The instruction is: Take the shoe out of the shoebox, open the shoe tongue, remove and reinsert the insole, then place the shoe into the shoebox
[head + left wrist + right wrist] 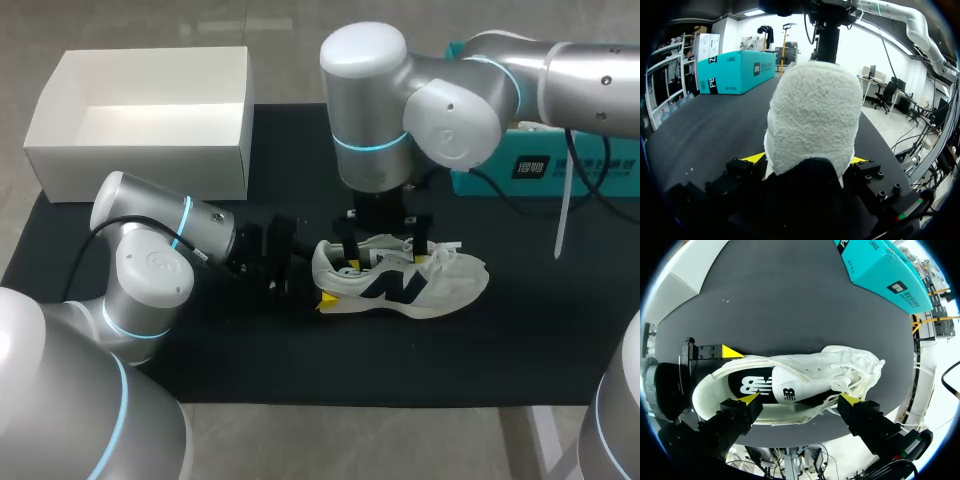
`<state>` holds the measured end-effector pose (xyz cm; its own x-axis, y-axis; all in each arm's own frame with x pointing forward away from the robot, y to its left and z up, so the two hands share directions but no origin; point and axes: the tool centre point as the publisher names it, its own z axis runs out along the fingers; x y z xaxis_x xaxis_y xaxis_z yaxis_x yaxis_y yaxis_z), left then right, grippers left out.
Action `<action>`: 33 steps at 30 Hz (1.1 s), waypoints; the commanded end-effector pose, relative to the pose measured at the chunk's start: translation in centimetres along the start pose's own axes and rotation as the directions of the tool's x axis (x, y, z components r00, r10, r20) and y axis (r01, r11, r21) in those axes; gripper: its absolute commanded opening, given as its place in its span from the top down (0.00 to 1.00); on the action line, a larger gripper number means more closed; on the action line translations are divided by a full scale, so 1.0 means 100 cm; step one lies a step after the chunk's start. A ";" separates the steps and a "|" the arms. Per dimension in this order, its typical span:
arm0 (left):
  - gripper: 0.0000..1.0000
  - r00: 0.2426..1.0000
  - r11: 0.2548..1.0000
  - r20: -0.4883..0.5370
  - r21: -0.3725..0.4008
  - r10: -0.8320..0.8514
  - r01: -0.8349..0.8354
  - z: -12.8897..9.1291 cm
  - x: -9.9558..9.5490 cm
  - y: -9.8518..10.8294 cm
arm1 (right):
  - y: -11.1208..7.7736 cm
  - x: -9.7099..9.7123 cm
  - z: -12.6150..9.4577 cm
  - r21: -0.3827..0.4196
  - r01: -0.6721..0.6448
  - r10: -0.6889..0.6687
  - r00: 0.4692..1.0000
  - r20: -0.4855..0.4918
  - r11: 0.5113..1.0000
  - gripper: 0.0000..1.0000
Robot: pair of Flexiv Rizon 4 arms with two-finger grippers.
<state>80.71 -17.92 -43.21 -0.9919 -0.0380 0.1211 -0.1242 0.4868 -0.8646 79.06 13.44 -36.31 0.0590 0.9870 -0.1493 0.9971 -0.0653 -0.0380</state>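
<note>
Right wrist view first: my right gripper (800, 399) hangs straight over the shoe (840, 365), fingers spread wide, one yellow tip on each side of the opening, gripping nothing. Under it the tongue (800, 382) lies flopped across the mouth of the shoe, and behind the tongue, toward the heel, I can see the dark insole (752, 385).

Over on the left wrist view, my left gripper (805, 160) is clamped on the heel (815, 115), a yellow tip pressed against each flank. That's my anchor, and I judge it a good one: the shoe sits upright on the black mat (300, 360) with its toe pointing away from that hand.

The step, as I read it, is the tongue. I'd bring the right fingers down narrow, pinch the free edge of the tongue only and fold it toward the toe, away from the left hand. If I snag the laces (865, 370) bunched just ahead of the tongue, the whole upper will drag instead.

As for materials, the heel lining looks like a nubby, towel-like cloth, soft and compressible, so I wouldn't squeeze harder there. The upper is white, with thin, floppy panels. The sole is pale and thicker, probably foam. The insole looks flat, thin and bendy.

The shoebox (140, 165) is white card with its top open and stands well off beyond my left arm. The teal box (490, 180) sits behind the right arm.
</note>
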 end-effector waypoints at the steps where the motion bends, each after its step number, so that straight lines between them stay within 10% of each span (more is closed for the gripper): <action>1: 1.00 1.000 1.000 -0.001 -0.001 0.000 0.000 0.001 -0.002 0.000 | 0.001 -0.003 0.003 0.009 -0.007 0.007 1.000 0.009 1.000 0.00; 9: 1.00 1.000 1.000 -0.001 -0.001 0.000 0.000 0.001 -0.002 0.000 | 0.003 -0.015 -0.009 0.012 -0.022 0.021 0.998 0.065 1.000 0.50; 18: 1.00 1.000 1.000 -0.001 -0.001 0.000 0.000 0.001 -0.002 0.000 | 0.006 -0.023 -0.024 0.003 -0.017 0.017 0.995 0.101 1.000 0.62; 23: 1.00 1.000 1.000 -0.001 -0.001 0.000 0.000 0.001 -0.002 0.000 | 0.007 -0.027 -0.022 0.002 -0.029 0.029 0.996 0.082 1.000 1.00; 33: 1.00 1.000 1.000 -0.001 -0.001 0.000 0.000 0.001 -0.002 0.000 | 0.004 -0.035 -0.024 0.000 -0.048 0.048 0.997 0.066 0.999 1.00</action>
<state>80.73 -17.95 -43.17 -0.9919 -0.0379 0.1210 -0.1241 0.4865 -0.8648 79.83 11.03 -33.75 0.0979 0.9686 -0.2287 0.9931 -0.1099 -0.0404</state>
